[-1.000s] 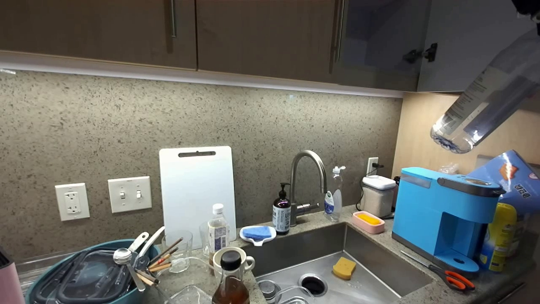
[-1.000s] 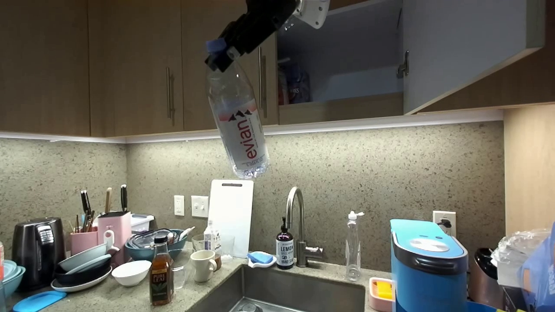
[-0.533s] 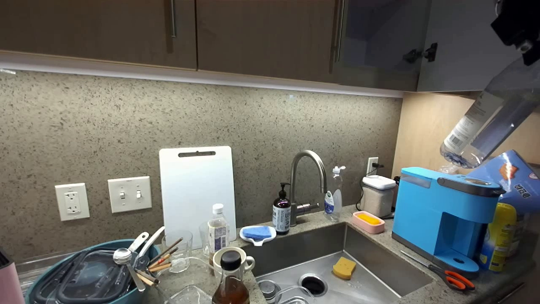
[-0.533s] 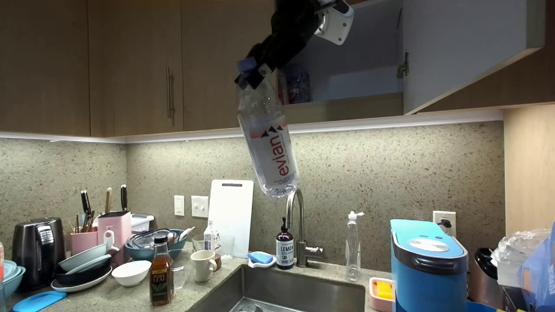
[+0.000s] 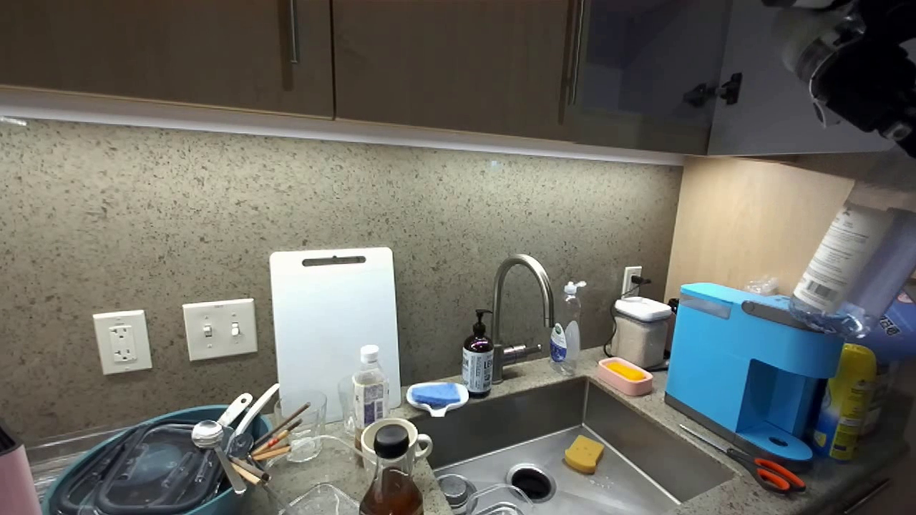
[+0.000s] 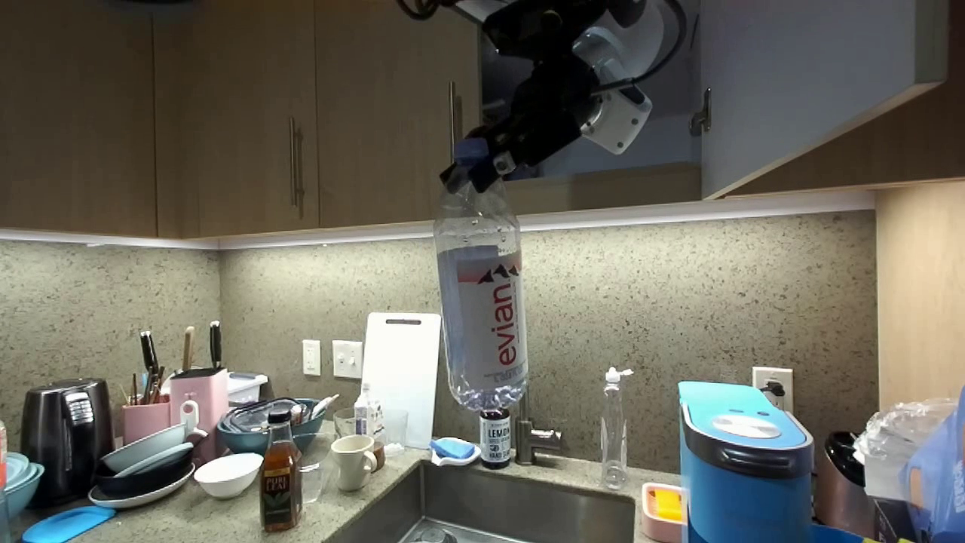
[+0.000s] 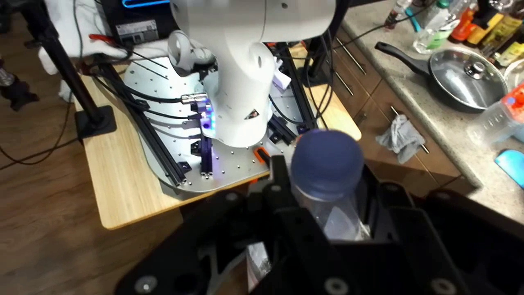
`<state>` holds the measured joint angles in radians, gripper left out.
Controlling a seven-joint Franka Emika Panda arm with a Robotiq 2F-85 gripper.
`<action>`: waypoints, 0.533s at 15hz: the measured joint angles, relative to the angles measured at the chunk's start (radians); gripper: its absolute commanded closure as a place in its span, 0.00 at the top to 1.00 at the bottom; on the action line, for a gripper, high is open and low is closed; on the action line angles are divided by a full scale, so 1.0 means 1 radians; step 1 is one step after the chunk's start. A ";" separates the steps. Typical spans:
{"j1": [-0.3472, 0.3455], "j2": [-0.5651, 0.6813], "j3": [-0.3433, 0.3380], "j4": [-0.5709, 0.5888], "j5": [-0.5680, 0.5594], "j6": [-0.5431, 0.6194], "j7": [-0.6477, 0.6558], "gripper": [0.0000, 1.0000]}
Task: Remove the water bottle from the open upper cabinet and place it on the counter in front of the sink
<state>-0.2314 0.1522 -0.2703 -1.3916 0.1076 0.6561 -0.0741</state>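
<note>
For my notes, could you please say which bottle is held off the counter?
The Evian water bottle, held in midair by the gripper; others, like the Pure Leaf bottle and lemon hand soap bottle, stand on the counter.

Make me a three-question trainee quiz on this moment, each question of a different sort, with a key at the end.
1. True or false: the water bottle is standing on the counter.
2. By which part does the pincer hold the bottle?
3. Fill in the blank: a yellow ____ lies in the sink.

Key:
1. False; it hangs in the air, clear of the counter.
2. By the neck, just below the blue cap.
3. Sponge.
</note>
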 measured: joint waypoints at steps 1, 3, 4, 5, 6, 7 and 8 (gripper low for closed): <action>0.000 0.016 0.009 0.006 -0.044 -0.017 -0.036 0.39; 0.000 0.036 0.027 0.020 -0.124 -0.037 -0.096 0.39; 0.000 0.041 0.032 0.026 -0.136 -0.040 -0.105 0.39; 0.000 0.042 0.034 0.030 -0.139 -0.041 -0.106 0.39; 0.000 0.042 0.035 0.032 -0.139 -0.042 -0.106 0.39; 0.000 0.042 0.035 0.035 -0.139 -0.043 -0.106 0.14; 0.000 0.042 0.035 0.037 -0.139 -0.044 -0.106 0.14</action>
<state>-0.2313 0.1942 -0.2356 -1.3550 -0.0316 0.6120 -0.1803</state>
